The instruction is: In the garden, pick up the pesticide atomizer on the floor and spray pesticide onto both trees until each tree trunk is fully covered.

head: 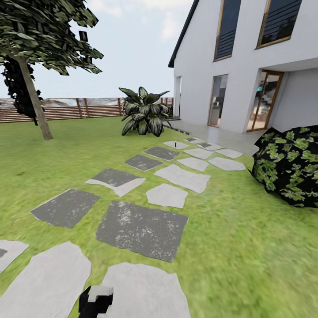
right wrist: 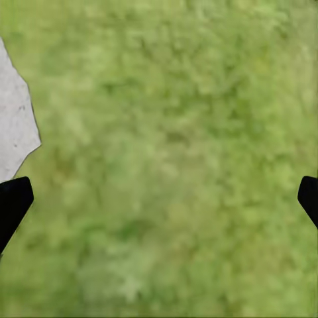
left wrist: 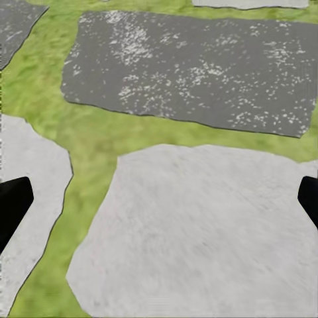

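1. Head view gave you a green grass lawn (head: 53, 168) crossed by a path of flat grey and pale stepping stones (head: 141, 229) running toward a white two-storey house (head: 247, 66).
2. You had the pesticide atomizer (head: 176, 144), a tiny dark upright object, far down that path on one of the pale stones near the house terrace; it was too small to make out any detail.
3. One tall tree with a bare grey-brown leaning trunk (head: 35, 104) and a flat green canopy stood at the far left of the lawn, in front of a brown horizontal-slat wooden fence (head: 79, 108).
4. A broad-leaved dark green plant (head: 143, 112) sat beside the house corner, and a round leafy bush (head: 289, 168) filled the right edge.
5. Your left gripper (left wrist: 159, 199) hung over a pale stone, jaws wide apart and holding nothing.
6. Your right gripper (right wrist: 159, 199) hung over grass, jaws likewise spread and empty.
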Robot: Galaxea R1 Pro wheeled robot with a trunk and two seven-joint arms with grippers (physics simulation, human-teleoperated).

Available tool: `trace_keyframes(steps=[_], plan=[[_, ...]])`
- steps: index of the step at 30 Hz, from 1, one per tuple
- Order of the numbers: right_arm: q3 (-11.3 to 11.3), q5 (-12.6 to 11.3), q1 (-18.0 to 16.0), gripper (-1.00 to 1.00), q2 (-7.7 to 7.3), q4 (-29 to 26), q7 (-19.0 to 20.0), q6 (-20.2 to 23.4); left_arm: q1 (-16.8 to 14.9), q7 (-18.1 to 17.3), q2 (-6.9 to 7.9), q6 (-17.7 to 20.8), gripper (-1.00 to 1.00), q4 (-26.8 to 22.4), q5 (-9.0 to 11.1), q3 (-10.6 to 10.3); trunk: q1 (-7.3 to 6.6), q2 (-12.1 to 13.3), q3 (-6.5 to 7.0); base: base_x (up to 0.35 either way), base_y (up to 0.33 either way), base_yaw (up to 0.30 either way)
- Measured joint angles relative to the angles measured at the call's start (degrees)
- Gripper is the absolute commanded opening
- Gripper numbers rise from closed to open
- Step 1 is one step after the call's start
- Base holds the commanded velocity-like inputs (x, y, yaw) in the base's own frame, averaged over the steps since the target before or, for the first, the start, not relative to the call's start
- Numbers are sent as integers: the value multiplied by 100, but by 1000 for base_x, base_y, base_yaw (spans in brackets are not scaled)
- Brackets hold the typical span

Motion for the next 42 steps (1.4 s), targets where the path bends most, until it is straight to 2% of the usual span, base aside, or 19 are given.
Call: trace_keyframes(steps=[6,10,42], plan=[[0,0,2,100,0,0,1,0,0,7,187,0,100,-10,0,5,0,0,0,350,0,0],[0,0,2,100,0,0,1,0,0,8,235,0,100,-12,0,5,0,0,0,350,0,0],[0,0,2,100,0,5,10,0,0,9,243,0,100,0,8,-5,0,0,0,350,0,0]])
